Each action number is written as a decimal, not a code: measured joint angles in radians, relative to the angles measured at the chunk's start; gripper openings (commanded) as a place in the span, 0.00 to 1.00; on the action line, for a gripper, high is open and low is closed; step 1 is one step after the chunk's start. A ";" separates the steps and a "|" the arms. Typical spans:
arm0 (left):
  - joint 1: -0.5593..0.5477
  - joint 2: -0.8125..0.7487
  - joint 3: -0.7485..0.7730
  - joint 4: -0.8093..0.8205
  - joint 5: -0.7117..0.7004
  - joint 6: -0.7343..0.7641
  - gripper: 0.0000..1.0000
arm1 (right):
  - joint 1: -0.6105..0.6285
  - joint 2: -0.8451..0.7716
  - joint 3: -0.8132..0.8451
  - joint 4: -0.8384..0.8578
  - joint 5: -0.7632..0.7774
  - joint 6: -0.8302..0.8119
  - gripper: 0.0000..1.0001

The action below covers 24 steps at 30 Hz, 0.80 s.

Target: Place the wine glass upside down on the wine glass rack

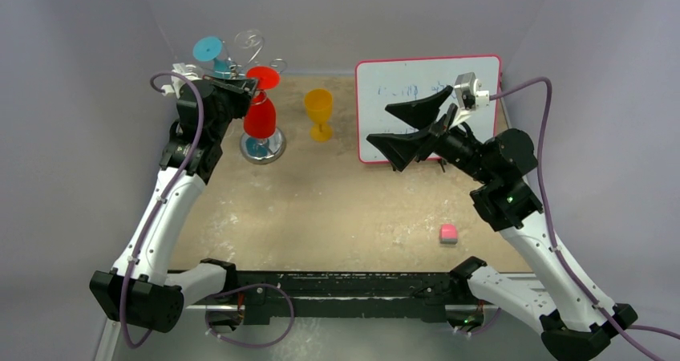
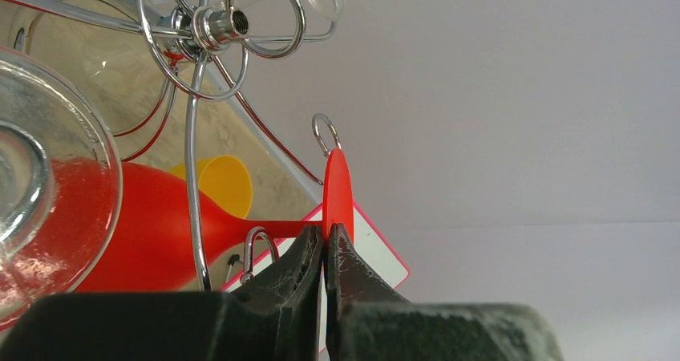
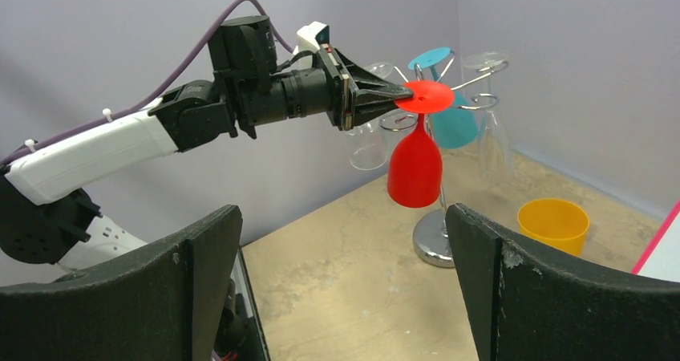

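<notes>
The red wine glass [image 1: 259,116] hangs upside down, bowl down, foot up, beside the stem of the silver wire rack [image 1: 263,147]. My left gripper [image 1: 244,88] is shut on the edge of the glass's flat red foot [image 2: 337,192], with the jaws [image 2: 325,233] pinching it. In the right wrist view the glass [image 3: 415,164] hangs above the rack's round base [image 3: 433,241]. I cannot tell whether its stem rests in a rack arm. My right gripper [image 1: 381,124] is open and empty over the whiteboard, far from the rack.
A blue glass [image 1: 210,50] and clear glasses [image 1: 248,40] hang on the rack. A yellow glass [image 1: 318,112] stands upright to the rack's right. A whiteboard [image 1: 385,80] lies at the back right, and a pink block [image 1: 448,233] lies on the table near right.
</notes>
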 measured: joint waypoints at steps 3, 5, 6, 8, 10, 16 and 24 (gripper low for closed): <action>0.000 0.000 0.000 0.000 -0.002 0.000 0.00 | 0.000 0.000 0.000 0.000 0.000 0.000 1.00; 0.000 0.000 0.000 0.000 -0.006 0.000 0.00 | 0.000 0.001 0.000 0.000 0.000 -0.001 1.00; 0.000 0.000 0.000 0.000 -0.008 0.000 0.00 | 0.000 0.002 0.002 -0.001 -0.001 -0.001 1.00; 0.000 0.000 0.001 -0.001 -0.019 0.000 0.00 | 0.000 0.008 0.014 -0.011 -0.002 -0.003 1.00; 0.000 -0.001 0.001 -0.006 -0.038 0.000 0.00 | 0.000 0.013 0.027 -0.015 -0.003 -0.007 1.00; 0.000 -0.033 0.000 -0.015 -0.095 -0.002 0.00 | 0.000 0.013 0.032 -0.017 -0.004 -0.015 1.00; 0.000 -0.094 -0.029 -0.013 -0.102 -0.016 0.00 | 0.000 0.013 0.032 -0.023 -0.004 -0.018 1.00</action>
